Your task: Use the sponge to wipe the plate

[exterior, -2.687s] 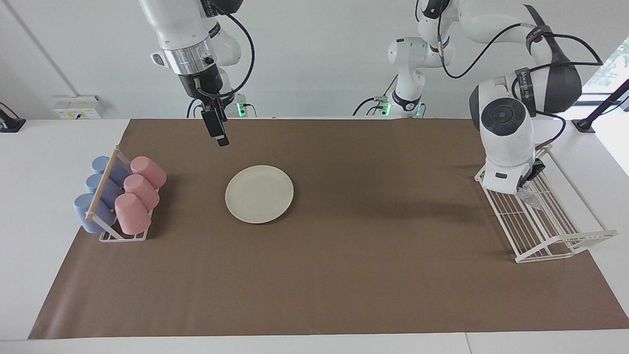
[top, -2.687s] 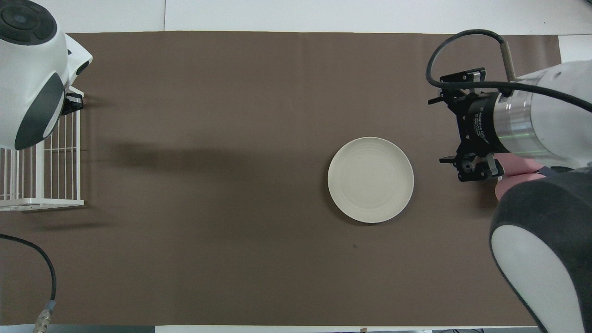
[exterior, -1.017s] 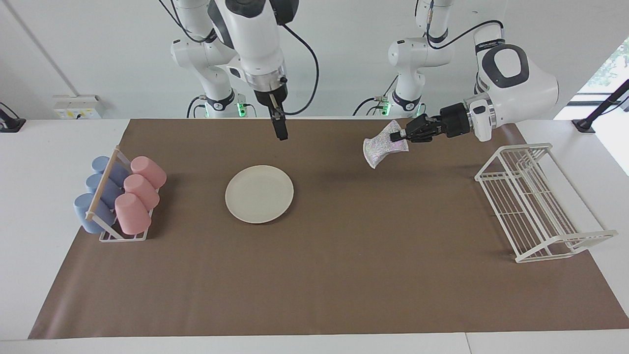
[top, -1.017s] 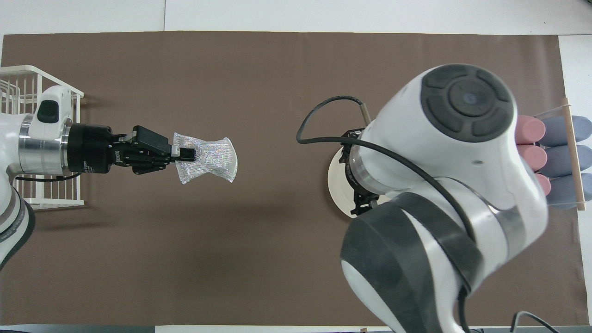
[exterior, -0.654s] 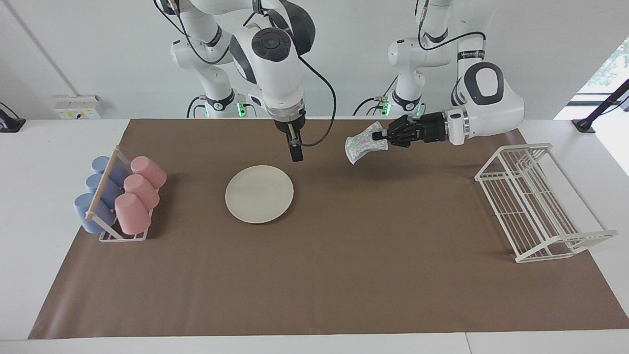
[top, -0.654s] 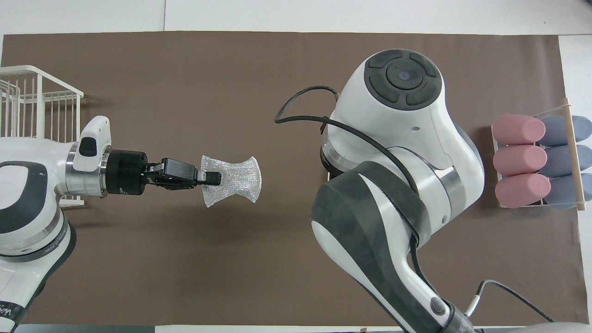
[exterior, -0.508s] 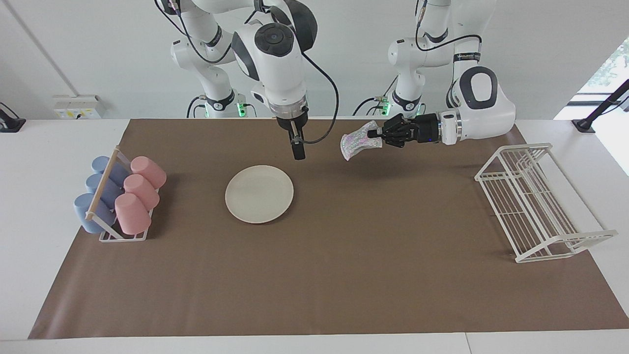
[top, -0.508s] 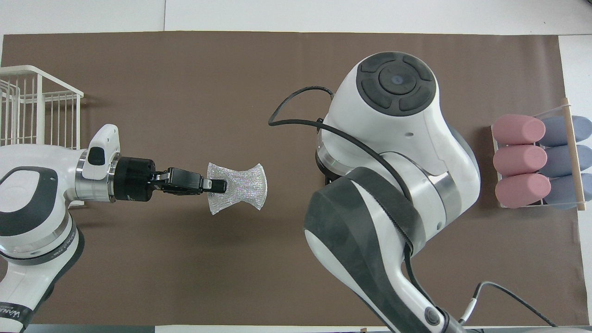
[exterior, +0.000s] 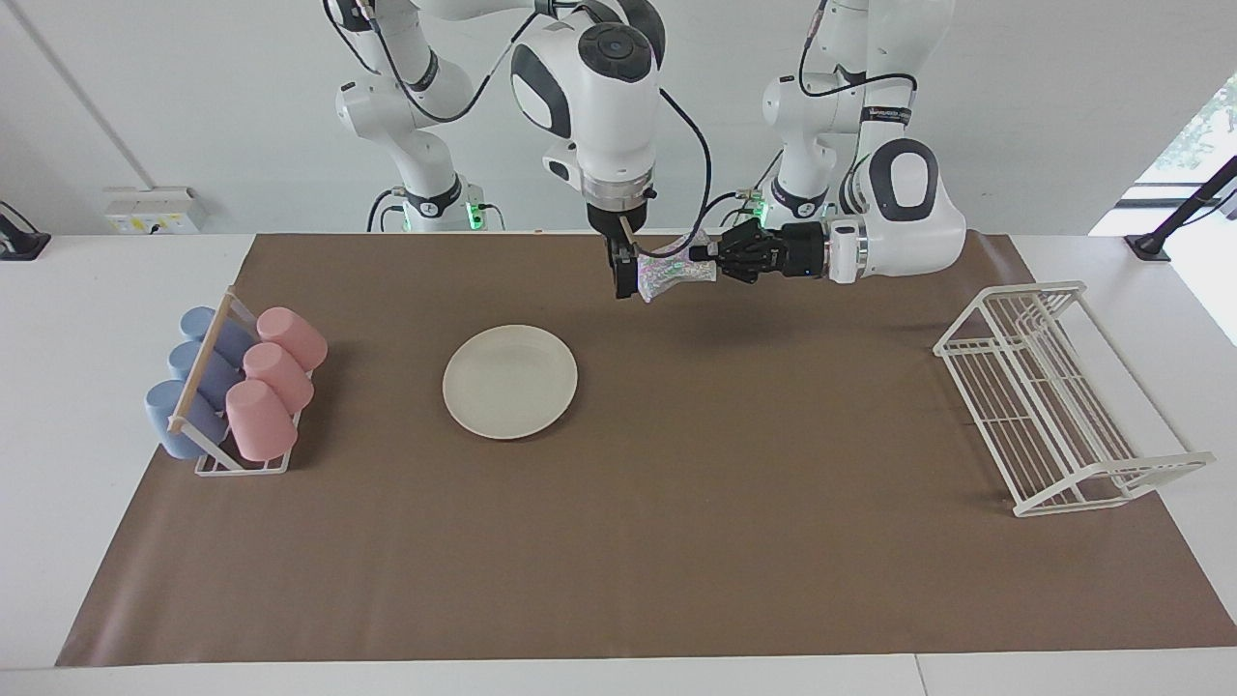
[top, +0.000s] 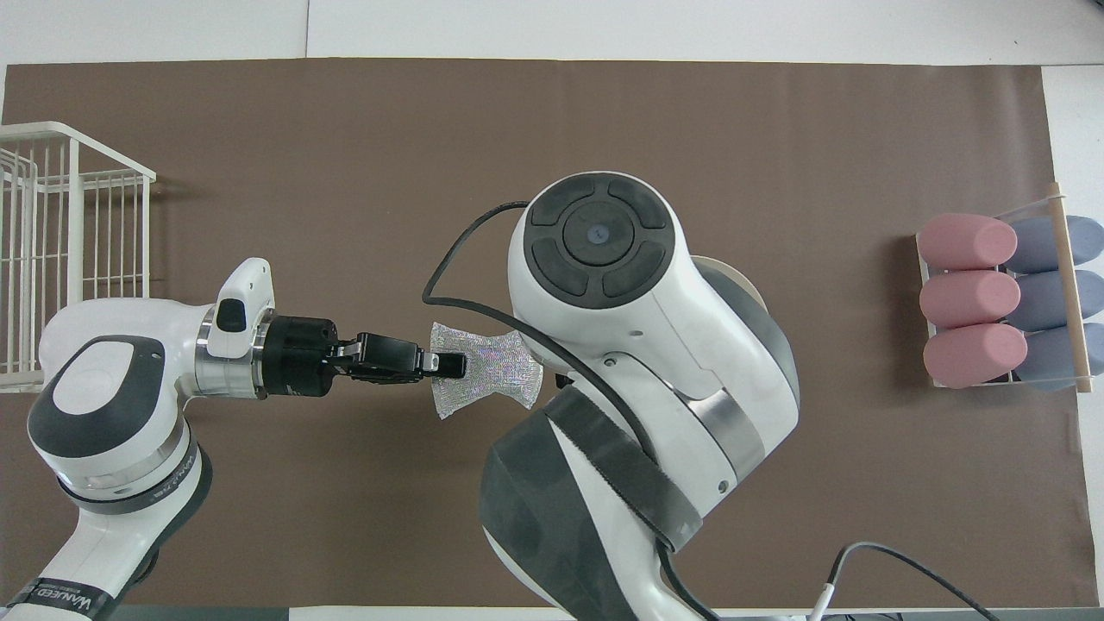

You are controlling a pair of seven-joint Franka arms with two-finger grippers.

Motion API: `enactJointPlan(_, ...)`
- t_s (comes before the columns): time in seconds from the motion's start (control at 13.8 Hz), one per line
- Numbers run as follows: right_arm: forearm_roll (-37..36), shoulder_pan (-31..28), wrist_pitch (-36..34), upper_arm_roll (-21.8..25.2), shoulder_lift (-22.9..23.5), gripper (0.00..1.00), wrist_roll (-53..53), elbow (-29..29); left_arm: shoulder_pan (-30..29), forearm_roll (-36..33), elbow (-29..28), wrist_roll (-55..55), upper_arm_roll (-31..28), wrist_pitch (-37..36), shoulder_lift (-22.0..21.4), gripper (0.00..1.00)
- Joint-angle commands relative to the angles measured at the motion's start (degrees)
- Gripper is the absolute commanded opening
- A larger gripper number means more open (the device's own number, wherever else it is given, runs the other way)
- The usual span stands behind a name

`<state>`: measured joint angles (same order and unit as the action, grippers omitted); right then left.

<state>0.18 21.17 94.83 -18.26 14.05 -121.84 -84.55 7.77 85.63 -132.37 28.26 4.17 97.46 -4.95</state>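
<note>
White lettering on black band of left arm (top: 53,595) near its base read roughly "WANUED", partly cut off, nothing else legible

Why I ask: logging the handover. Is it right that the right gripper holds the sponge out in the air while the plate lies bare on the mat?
Not quite: the left gripper holds the sponge, as the facing view shows. The plate does lie bare on the mat.

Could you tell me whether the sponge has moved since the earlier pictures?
Yes. The sponge, held by the left gripper, has travelled away from the wire rack toward the right gripper, up over the mat.
</note>
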Motion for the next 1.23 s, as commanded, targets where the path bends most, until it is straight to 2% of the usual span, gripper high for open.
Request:
enactJointPlan(0.0,-0.62,1.68,0.60,-0.29,1.15,1.00,-2.79,1.76,0.76,1.39,-2.19,0.83,-0.65,1.25,-2.26,0.00)
enactJointPlan(0.15,-0.62,1.77,3.15,-0.28,1.15,1.00,-3.67,1.41,0.76,1.39,-2.19,0.83,-0.74,1.16,-2.26,0.00)
enactJointPlan(1.16,1.05,4.32,6.50,-0.46,0.71,1.00,-3.59,-1.06,0.67,1.39,-2.54,0.92,-0.74,1.25,-2.34,0.00)
